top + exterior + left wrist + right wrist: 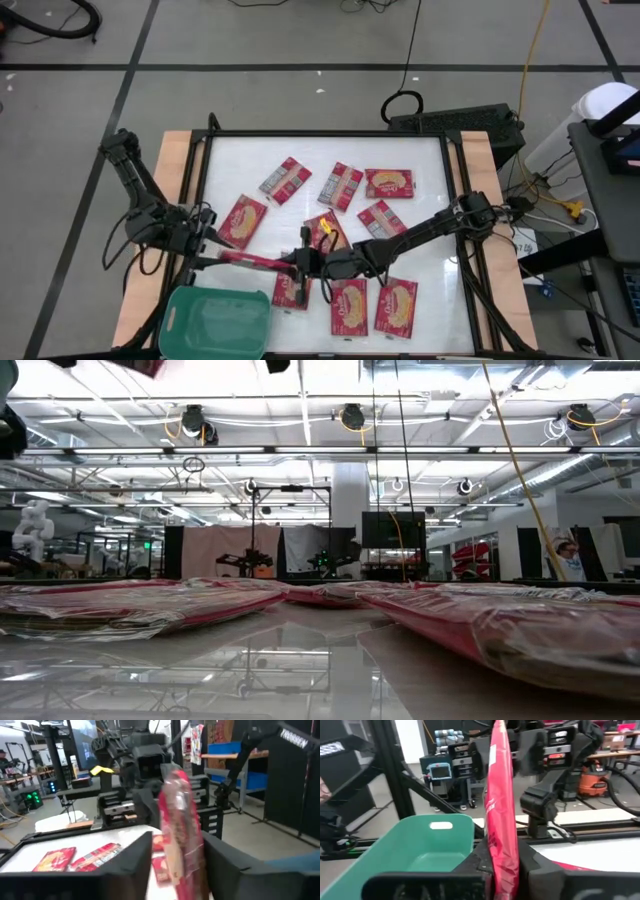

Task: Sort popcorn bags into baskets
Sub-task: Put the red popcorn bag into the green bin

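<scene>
One red popcorn bag point(258, 262) hangs on edge above the table's near left part, between my two grippers. My right gripper point(303, 264) is shut on the end nearer the table's middle. At the bag's other end my left gripper point(213, 252) stands open, one finger on each side of the bag point(180, 835); whether either finger touches it I cannot tell. The teal basket point(215, 322) stands at the near left corner, just below and nearward of the bag. Several more bags, such as one at the middle point(382, 218), lie flat on the white table. My right gripper pinches the bag's near end point(501, 845) between its two fingers, coming level from the table's right. The bag stands on edge with its flat faces against the fingers. It reaches on toward the left gripper, lifted clear of the table.
Three bags point(348, 305) lie along the near edge right of the basket, and three more point(340, 185) near the far edge. Another lies at the left point(242, 220). Black frame rails point(200, 200) border the table. In the right wrist view the basket point(420, 850) lies open.
</scene>
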Tool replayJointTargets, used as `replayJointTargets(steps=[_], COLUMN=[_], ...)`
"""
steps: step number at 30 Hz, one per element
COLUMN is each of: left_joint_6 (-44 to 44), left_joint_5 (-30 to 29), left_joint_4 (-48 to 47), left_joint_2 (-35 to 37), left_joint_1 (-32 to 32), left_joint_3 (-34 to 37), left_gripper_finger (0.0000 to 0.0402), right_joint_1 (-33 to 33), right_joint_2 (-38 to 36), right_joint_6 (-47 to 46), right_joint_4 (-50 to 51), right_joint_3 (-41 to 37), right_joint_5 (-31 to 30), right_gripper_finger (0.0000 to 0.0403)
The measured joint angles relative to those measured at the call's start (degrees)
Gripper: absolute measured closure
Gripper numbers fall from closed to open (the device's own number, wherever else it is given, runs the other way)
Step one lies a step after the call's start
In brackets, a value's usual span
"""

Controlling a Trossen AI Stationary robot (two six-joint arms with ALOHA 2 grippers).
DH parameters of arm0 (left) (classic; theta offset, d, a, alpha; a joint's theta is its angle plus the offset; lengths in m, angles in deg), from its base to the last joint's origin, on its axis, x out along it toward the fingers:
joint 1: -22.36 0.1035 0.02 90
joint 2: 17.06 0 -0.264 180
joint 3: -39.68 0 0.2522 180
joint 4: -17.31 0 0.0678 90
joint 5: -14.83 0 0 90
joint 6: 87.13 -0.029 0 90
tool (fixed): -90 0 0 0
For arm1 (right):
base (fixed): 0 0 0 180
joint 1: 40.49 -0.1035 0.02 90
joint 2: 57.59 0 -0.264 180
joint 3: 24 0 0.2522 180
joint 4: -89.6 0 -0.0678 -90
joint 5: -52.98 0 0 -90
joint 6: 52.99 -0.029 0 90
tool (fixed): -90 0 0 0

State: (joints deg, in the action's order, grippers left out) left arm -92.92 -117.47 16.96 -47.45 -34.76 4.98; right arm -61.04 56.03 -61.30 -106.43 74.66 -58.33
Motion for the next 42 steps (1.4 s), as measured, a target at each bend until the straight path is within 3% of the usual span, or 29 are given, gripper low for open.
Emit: replayJointTargets(steps=[6, 9, 11, 19, 29, 35, 42], left_joint_6=[0.42, 2.33, 3.01, 11.08, 19.21, 21.49, 23.74], left_joint_5=[-6.75, -13.48, -14.80, -14.81, -12.68, -9.16, -8.28], left_joint_4=[-3.72, -8.94, -13.81, -32.62, -43.14, -44.23, -48.11], left_joint_2=[2.06, 4.37, 6.14, 10.93, 11.80, 11.69, 11.76], left_joint_1=[-3.96, -5.76, -6.60, -8.26, -8.26, -8.26, -8.24], left_joint_3=[-4.17, -7.08, -9.41, -16.46, -20.16, -20.23, -20.23], left_gripper_finger=[0.0133, 0.0114, 0.0113, 0.0159, 0.0217, 0.0235, 0.0241], right_joint_1=[-1.95, -2.11, -2.00, -1.65, -2.56, -2.78, -2.81], right_joint_2=[-0.07, -0.07, -0.07, 0.59, 11.11, 18.58, 21.33], right_joint_6=[-0.45, -2.83, -3.42, -6.01, -2.30, 1.15, 1.37], right_joint_4=[-2.26, -2.12, 0.05, 16.89, 21.43, 22.61, 23.26], right_joint_3=[0.00, 0.32, 1.61, 11.52, 24.14, 34.91, 37.18], right_joint_5=[-4.14, -3.96, -2.89, 0.67, 5.20, 5.13, 4.99], right_gripper_finger=[0.0397, 0.0397, 0.0397, 0.0397, 0.0393, 0.0391, 0.0391])
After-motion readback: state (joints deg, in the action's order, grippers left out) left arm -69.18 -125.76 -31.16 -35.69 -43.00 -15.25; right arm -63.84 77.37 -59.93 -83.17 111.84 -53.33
